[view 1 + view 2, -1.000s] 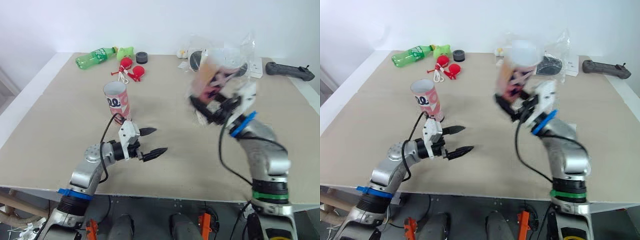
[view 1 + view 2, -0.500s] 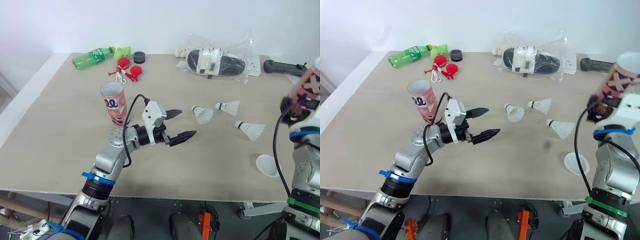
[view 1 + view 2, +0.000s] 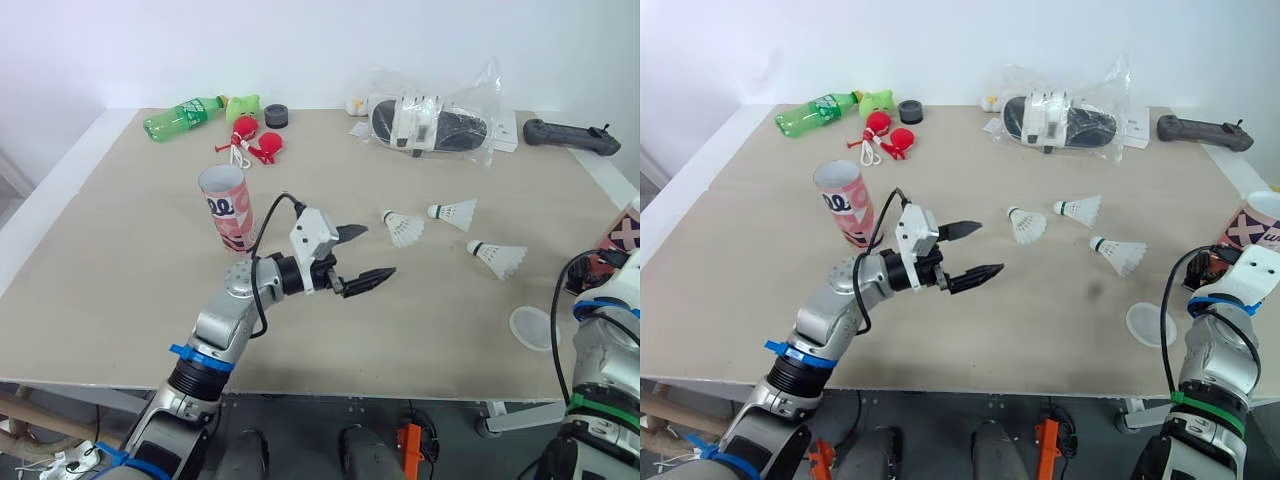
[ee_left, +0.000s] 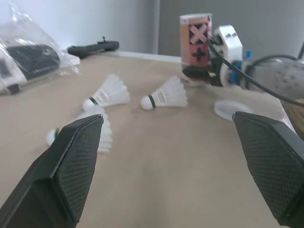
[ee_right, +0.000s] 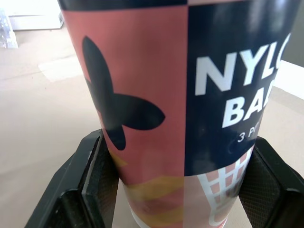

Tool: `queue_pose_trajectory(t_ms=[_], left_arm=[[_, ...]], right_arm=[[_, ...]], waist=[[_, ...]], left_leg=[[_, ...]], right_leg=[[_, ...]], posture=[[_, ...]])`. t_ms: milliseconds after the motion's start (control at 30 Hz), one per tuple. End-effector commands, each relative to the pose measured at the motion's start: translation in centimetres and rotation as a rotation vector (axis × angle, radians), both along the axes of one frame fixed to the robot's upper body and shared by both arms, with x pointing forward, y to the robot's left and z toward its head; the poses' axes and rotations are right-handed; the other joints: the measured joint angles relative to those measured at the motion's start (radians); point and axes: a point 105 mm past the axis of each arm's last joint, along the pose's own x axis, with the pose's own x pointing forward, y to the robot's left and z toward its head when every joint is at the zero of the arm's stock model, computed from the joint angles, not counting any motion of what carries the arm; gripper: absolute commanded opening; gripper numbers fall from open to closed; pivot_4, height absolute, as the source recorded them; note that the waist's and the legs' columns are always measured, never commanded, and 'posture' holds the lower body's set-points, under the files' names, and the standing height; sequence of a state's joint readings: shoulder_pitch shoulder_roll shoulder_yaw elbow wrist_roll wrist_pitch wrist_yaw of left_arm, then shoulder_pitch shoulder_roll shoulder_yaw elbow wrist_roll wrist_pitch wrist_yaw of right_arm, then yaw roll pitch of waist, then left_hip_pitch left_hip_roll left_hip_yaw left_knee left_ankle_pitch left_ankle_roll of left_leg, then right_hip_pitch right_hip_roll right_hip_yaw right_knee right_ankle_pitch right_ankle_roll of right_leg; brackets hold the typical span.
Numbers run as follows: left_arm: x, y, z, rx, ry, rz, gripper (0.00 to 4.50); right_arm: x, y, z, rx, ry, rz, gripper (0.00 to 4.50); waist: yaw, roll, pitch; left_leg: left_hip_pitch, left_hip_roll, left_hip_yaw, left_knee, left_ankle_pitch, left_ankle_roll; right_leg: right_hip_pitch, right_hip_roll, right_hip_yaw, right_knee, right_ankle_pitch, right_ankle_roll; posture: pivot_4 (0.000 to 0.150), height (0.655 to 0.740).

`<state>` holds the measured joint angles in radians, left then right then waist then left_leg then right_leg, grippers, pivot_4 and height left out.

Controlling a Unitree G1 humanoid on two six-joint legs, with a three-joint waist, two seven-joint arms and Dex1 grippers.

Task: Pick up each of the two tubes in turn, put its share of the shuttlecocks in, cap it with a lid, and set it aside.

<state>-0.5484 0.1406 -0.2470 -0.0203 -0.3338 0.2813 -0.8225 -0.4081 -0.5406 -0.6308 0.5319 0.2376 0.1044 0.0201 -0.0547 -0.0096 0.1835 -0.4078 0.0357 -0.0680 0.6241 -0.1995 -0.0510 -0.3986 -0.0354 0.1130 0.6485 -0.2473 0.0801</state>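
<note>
Currently the right gripper [image 5: 180, 190] is clamped on a pink and navy tube [image 5: 180, 95], with its black fingers [image 5: 99, 185] pressed on either side of the lower body. It holds the tube upright at the robot's far right edge of the bench [image 3: 130, 260]; whether the tube's base touches the bench, cannot tell. A white lid [image 3: 530, 328] lies flat on the bench just beside that gripper, on its left, and is not touching the tube. The left gripper [image 3: 378, 250] hovers over mid-bench with its fingers spread wide and nothing between them, tips aimed toward the robot's right. The nearest shuttlecock [image 3: 403, 228] lies just past the tips, apart from them. A second shuttlecock [image 3: 455, 211] sits near it, further back. A third shuttlecock [image 3: 500, 258] lies between the left gripper and the lid. All three lie on their sides. The other tube [image 3: 228, 207], pink, stands with its mouth open and up, close by the left forearm and left of the left gripper. Along the back of the bench are a green bottle [image 3: 185, 113], a plastic bag [image 3: 435, 115] and a black controller [image 3: 565, 137].
</note>
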Motion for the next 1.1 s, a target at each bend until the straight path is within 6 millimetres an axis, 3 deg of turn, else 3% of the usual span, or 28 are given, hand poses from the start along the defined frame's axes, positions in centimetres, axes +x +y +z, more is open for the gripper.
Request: queue_pose_trajectory(t_ms=[33,67,133,667,833,1000,1100], left_arm=[[-0.9,-0.1,1.5,-0.029,-0.063,-0.044,4.5],[-1.0,0.0,1.6,-0.033,-0.064,-0.051,4.5],[-1.0,0.0,1.6,-0.036,-0.065,-0.057,4.5],[-1.0,0.1,1.3,-0.019,-0.063,-0.079,4.5],[-0.9,0.3,0.9,-0.015,-0.053,-0.081,4.5],[-0.6,0.8,0.6,-0.015,-0.044,-0.053,4.5],[-0.3,2.0,0.1,-0.017,-0.033,0.01,4.5]], right_arm=[[-0.4,-0.6,-0.3,-0.004,-0.004,-0.016,3.56],[-0.5,-0.7,-0.4,-0.008,0.0,-0.017,4.11],[-0.6,-0.7,-0.6,-0.002,-0.008,-0.019,4.41],[-2.1,1.1,0.3,-0.061,-0.064,0.027,4.41],[-3.7,1.6,1.8,-0.071,-0.117,0.016,4.41],[-4.5,3.4,3.3,-0.097,-0.14,0.085,4.41],[-5.0,5.6,4.6,-0.141,-0.148,0.192,4.41]], waist=[[0.0,0.0,0.0],[0.0,0.0,0.0],[0.0,0.0,0.0],[0.0,0.001,0.0],[0.001,0.001,-0.001],[0.002,0.001,-0.001],[0.001,0.001,-0.001]], left_leg=[[0.0,0.0,0.0,0.0,0.0,0.0],[0.0,0.0,0.0,0.0,0.0,0.0],[0.0,0.0,0.0,0.0,0.0,0.0],[0.0,0.0,0.0,0.0,0.0,0.0],[0.0,0.0,0.0,0.0,0.0,0.0],[0.0,0.0,0.0,0.0,0.0,0.0],[0.0,0.0,0.0,0.0,0.0,0.0]], right_leg=[[0.0,0.0,0.0,0.0,0.0,0.0],[0.001,0.0,0.0,0.0,0.0,0.0],[0.001,0.0,0.0,0.0,0.0,0.001],[0.0,0.0,0.0,0.0,0.0,0.001],[0.0,0.0,0.0,0.0,0.0,0.001],[0.0,0.0,0.0,0.0,0.0,0.001],[0.0,0.0,0.0,0.0,-0.001,0.001]], posture=[[0.15,0.74],[0.15,0.74],[0.15,0.74],[0.15,0.74],[0.15,0.74],[0.15,0.74],[0.15,0.74]])
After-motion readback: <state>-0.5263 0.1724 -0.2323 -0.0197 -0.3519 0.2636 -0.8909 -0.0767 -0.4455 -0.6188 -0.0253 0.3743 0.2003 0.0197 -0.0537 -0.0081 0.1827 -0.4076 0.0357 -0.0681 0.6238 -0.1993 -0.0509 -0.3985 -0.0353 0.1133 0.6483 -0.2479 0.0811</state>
